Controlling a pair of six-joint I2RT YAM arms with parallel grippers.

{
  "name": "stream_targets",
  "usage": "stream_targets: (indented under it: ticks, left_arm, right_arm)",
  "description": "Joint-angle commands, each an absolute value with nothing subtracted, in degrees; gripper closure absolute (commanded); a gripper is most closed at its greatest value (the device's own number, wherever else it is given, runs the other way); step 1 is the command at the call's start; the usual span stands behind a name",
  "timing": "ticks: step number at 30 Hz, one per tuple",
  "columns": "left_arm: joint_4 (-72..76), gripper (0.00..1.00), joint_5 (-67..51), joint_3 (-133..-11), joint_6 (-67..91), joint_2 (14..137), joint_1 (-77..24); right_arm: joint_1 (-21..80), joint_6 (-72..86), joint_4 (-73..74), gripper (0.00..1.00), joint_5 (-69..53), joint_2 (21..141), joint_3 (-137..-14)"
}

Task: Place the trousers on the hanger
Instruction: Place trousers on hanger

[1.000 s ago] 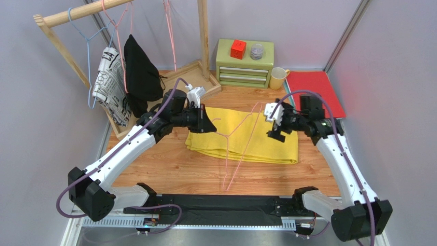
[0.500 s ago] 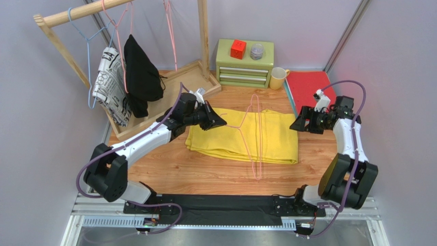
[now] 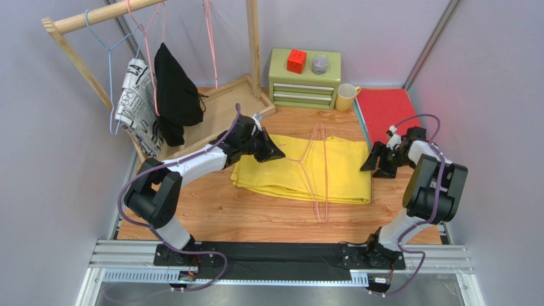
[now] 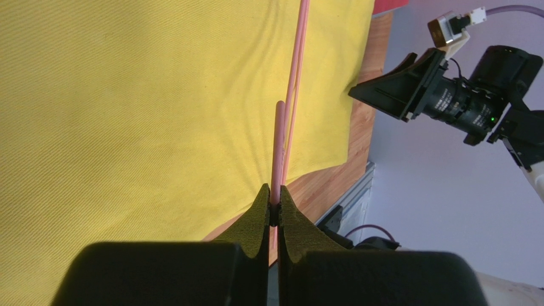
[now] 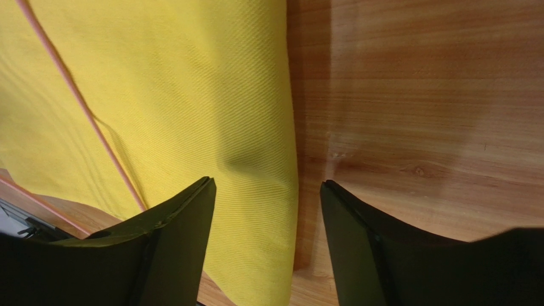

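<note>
The yellow trousers lie folded flat on the wooden table, roughly midway between the 2 arms. The pink hanger stretches across them, its hook toward the left and 1 end reaching past the near edge of the cloth, over the bare wood. The left gripper has its jaws pressed together on the hanger's neck, at the base of its hook (the left wrist view shows the wire pinched right at the fingertips, above the yellow cloth). The right gripper sits at the right edge of the trousers with its jaws apart. From its wrist camera the cloth's edge runs between the 2 fingers, with bare wood beside the right one, and whether they touch the cloth cannot be told. At the back left a wooden rack carries a black garment, a black-and-white patterned garment and a light blue hanger. Along the back stand a green drawer box with a red cube on top, a yellow mug and a red folder.
</note>
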State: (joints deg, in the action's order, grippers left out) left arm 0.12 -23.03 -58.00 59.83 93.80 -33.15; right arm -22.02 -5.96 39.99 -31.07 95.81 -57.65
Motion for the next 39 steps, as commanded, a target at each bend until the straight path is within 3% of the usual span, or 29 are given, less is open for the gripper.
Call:
stream_targets:
  ticks: [1,2,7,8,14,23,31,39]
  left_arm:
    - [-4.12,1.00,-24.43,-62.65,55.29,94.39,-32.87]
    - [-5.61,1.00,-25.13,-63.19,53.37,94.48,-32.87]
    - [-12.47,1.00,-25.58,-67.23,48.52,94.13,-32.70]
    - [-13.00,1.00,-25.23,-67.32,48.25,93.70,-32.61]
    - [-12.83,1.00,-24.87,-67.24,49.39,94.48,-31.91]
    - [-8.96,1.00,-26.37,-66.88,52.47,92.38,-30.50]
    - [-10.20,1.00,-25.75,-64.34,53.34,90.97,-26.37]
    - [-5.89,1.00,-28.83,-62.23,55.46,90.88,-25.23]
  right_arm:
    - [-21.71,-2.99,37.36,0.42,-29.79,99.22,-59.15]
    - [-21.71,-2.81,37.61,0.46,-30.84,99.75,-60.19]
    - [-21.80,-2.72,39.98,0.86,-34.80,101.43,-63.36]
    - [-21.88,-2.81,40.51,0.99,-37.07,101.16,-63.89]
    - [-19.34,3.07,42.54,1.00,-47.71,93.62,-66.62]
    - [-3.97,15.54,33.85,1.00,-49.22,88.95,-66.36]
    - [7.02,24.42,24.53,1.00,-48.87,92.63,-67.50]
    - [15.90,33.66,8.20,1.00,-44.92,105.10,-67.15]
